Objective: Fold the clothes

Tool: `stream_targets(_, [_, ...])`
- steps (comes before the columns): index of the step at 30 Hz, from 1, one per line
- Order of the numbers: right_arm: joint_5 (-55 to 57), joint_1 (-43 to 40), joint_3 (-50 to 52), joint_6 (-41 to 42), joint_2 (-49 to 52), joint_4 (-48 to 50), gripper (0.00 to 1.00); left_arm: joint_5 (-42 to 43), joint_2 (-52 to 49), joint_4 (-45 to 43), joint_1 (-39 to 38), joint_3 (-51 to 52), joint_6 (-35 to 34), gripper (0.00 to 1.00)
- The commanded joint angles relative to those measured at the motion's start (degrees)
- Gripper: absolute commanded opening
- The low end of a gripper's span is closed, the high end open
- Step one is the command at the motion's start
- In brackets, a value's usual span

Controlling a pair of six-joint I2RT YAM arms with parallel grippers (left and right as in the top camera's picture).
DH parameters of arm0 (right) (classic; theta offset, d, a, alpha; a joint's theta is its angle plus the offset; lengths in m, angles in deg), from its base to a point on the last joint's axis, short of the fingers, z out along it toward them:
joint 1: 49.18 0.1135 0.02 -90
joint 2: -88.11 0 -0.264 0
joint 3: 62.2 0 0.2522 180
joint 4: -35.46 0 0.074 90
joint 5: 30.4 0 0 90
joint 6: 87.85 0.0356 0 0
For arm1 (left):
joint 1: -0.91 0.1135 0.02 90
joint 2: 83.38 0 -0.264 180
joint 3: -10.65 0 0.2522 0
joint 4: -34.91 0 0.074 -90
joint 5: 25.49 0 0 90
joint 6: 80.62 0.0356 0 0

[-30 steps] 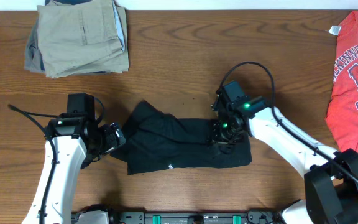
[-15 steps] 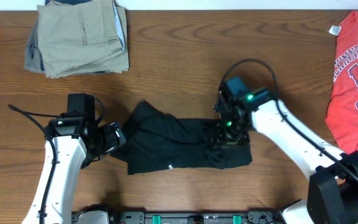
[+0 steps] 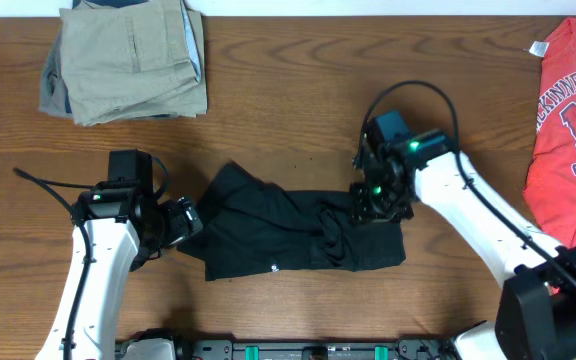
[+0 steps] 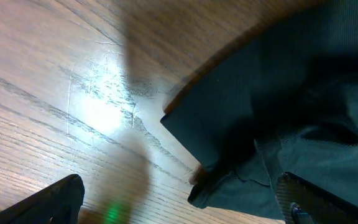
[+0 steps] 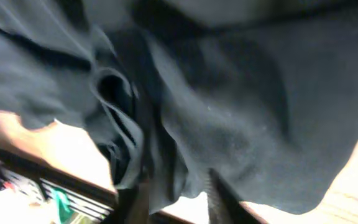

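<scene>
The clothes [image 3: 288, 235], a black T-shirt with a small white logo [image 3: 273, 267], lie crumpled in a long band on the wooden table. My right gripper [image 3: 370, 206] is over the shirt's right part. In the right wrist view its jaws [image 5: 176, 186] are nearly shut above the black fabric [image 5: 229, 93]. My left gripper [image 3: 183, 222] rests at the shirt's left edge, open. In the left wrist view its fingertips [image 4: 179, 205] stand wide apart, one over bare wood and one at the shirt's corner [image 4: 303, 93], with nothing gripped.
Folded khaki trousers [image 3: 128, 60] lie at the back left. A red T-shirt with white lettering [image 3: 568, 110] hangs over the right edge. The table's front rail runs along the bottom, close to the black shirt.
My right gripper has shifted slightly right and back over the fabric, which has bunched into a ridge beside it. The left arm has not moved.
</scene>
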Motion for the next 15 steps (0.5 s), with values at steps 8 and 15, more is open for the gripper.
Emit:
stream_targets(8, [-7.8,8.8,11.6,8.9,0.6,14.7,0.05,-0.3,-0.1,0.3,0.2,0.4,1.0,1.0])
stream_targets(15, [-8.0,14.6,14.5,15.0,3.1,23.2,0.06,-0.3,-0.1,0.7,0.2,0.4,1.0,1.0])
